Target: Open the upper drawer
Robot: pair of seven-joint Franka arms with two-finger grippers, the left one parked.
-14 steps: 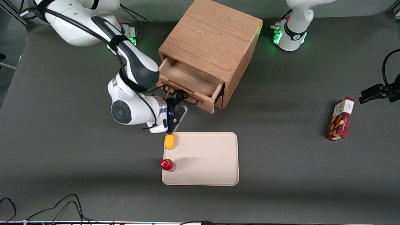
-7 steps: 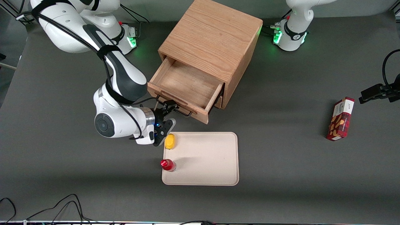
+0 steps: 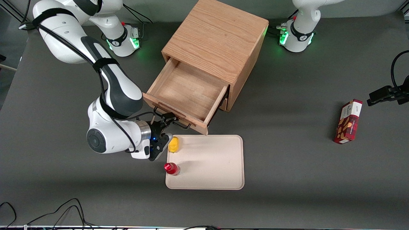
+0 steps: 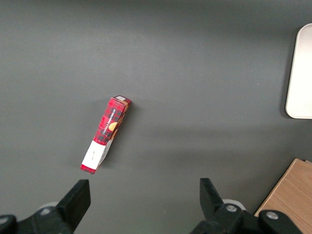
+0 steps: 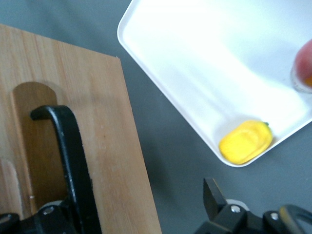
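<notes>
The upper drawer of the light oak cabinet is pulled far out and its bare wooden inside shows. Its black bar handle runs along the front, which faces the tray. My right gripper is at that handle, low in front of the drawer. In the right wrist view the handle lies against one side of my gripper, the drawer front fills the gap, and the other fingertip stands well apart over the table. The jaws are open. The lower drawer is hidden under the open one.
A beige tray lies just in front of the drawer's corner, nearer the camera. It holds a yellow fruit close beside my gripper and a red bottle. A red box lies toward the parked arm's end.
The drawer has slid steadily farther out of the cabinet toward the tray. My gripper has moved with the handle, nearer the camera and close to the yellow fruit.
</notes>
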